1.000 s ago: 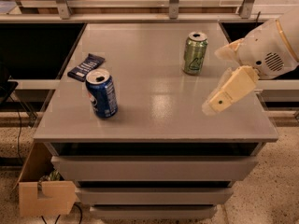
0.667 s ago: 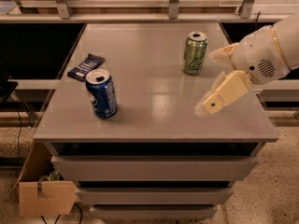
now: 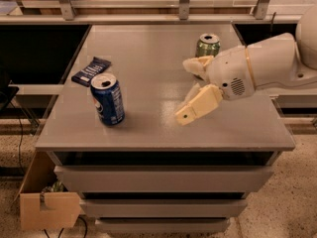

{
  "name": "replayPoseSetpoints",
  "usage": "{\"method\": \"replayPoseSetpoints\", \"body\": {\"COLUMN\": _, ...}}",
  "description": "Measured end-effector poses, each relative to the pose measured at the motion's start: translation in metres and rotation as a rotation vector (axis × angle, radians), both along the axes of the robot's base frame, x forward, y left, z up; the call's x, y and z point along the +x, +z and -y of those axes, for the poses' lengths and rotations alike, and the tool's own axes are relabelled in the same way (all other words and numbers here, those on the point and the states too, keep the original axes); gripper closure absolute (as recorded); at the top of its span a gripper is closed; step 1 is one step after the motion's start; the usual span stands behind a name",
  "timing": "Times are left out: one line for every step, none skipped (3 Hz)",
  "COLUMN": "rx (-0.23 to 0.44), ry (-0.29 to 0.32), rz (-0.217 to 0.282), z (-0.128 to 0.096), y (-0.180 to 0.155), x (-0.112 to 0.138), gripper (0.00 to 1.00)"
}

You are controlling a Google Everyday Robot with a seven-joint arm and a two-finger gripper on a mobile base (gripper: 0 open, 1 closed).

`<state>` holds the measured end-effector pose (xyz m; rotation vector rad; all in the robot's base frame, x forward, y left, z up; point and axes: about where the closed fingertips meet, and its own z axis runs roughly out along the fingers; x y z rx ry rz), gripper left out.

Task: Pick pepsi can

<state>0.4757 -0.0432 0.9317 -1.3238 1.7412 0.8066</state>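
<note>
The pepsi can point(image 3: 107, 99) is blue with a silver top and stands upright near the front left of the grey table point(image 3: 148, 133). My gripper point(image 3: 182, 92) hangs over the table's middle right, well to the right of the can and apart from it. Its cream fingers point(image 3: 198, 104) are spread open with nothing between them. The white arm comes in from the right edge.
A green can point(image 3: 207, 44) stands at the back right, partly hidden behind the gripper. A flat dark-blue packet point(image 3: 91, 70) lies behind the pepsi can. Drawers point(image 3: 158, 178) sit under the tabletop. A cardboard box point(image 3: 47, 209) is on the floor at the lower left.
The gripper and arm have moved left, toward the middle of the table, and now overlap the green can. The cans and packet have not moved.
</note>
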Motion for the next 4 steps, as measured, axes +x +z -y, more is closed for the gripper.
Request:
{"method": "replayPoseSetpoints", "body": {"rx": 0.087, "ry": 0.05, "rz": 0.02, "z": -0.039, "y": 0.002, "x": 0.001, "gripper": 0.0}}
{"method": "replayPoseSetpoints", "body": {"rx": 0.156, "ry": 0.097, "rz": 0.028, "z": -0.075, "y": -0.001, "x": 0.001, "gripper": 0.0}}
{"method": "replayPoseSetpoints", "body": {"rx": 0.21, "ry": 0.119, "rz": 0.042, "z": -0.105, "y": -0.009, "x": 0.004, "gripper": 0.0}}
{"method": "replayPoseSetpoints", "body": {"rx": 0.247, "ry": 0.123, "rz": 0.052, "z": -0.131, "y": -0.021, "x": 0.01, "gripper": 0.0}}
